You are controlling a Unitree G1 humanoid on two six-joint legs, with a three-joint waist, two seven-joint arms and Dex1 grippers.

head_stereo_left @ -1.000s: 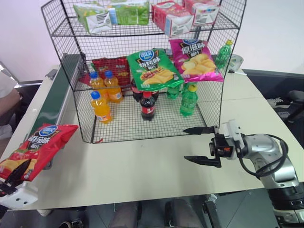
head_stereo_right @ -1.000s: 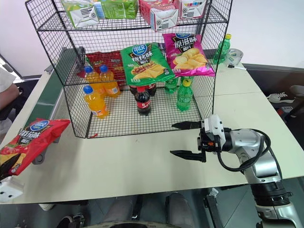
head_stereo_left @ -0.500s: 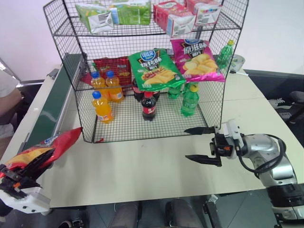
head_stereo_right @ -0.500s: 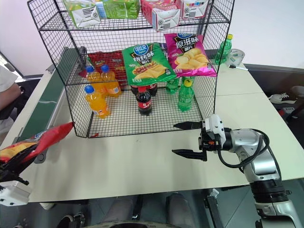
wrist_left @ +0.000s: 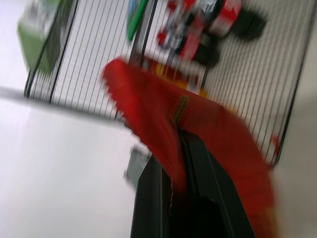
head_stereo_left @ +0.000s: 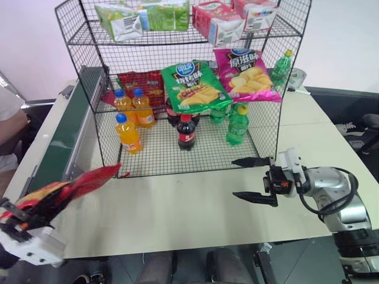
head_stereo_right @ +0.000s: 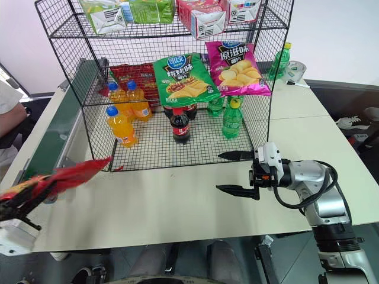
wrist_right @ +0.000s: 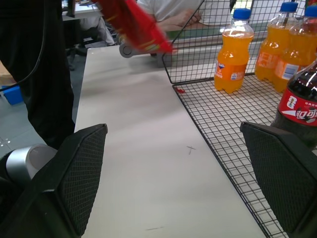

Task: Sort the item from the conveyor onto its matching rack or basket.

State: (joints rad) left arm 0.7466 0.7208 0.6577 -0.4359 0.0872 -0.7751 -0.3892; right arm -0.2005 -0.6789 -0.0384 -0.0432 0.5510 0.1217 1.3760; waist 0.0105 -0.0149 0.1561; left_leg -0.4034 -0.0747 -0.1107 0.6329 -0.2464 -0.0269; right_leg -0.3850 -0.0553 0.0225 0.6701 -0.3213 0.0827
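Observation:
The item, a glossy red chip bag (head_stereo_left: 74,186), hangs edge-on over the table's near left corner, its free end pointing toward the rack. My left gripper (head_stereo_left: 22,218) is shut on its lower end; in the left wrist view the black fingers (wrist_left: 195,163) pinch the red bag (wrist_left: 148,109). The conveyor (head_stereo_left: 59,139), a dark-green belt, runs along the table's left side. The black wire rack (head_stereo_left: 201,155) stands at the middle back. My right gripper (head_stereo_left: 251,178) is open and empty in front of the rack's right corner, pointing left; its view also catches the bag (wrist_right: 131,22).
The rack's middle shelf carries a green chip bag (head_stereo_left: 192,86), a magenta chip bag (head_stereo_left: 246,74) and red bags (head_stereo_left: 139,83). Orange bottles (head_stereo_left: 127,133), a cola bottle (head_stereo_left: 186,131) and a green bottle (head_stereo_left: 235,125) stand below. A person's arm (head_stereo_left: 10,127) is at the left.
My left gripper carried the red bag right and up, and the bag turned from face-up to edge-on, tip toward the rack. The right gripper stayed where it was.

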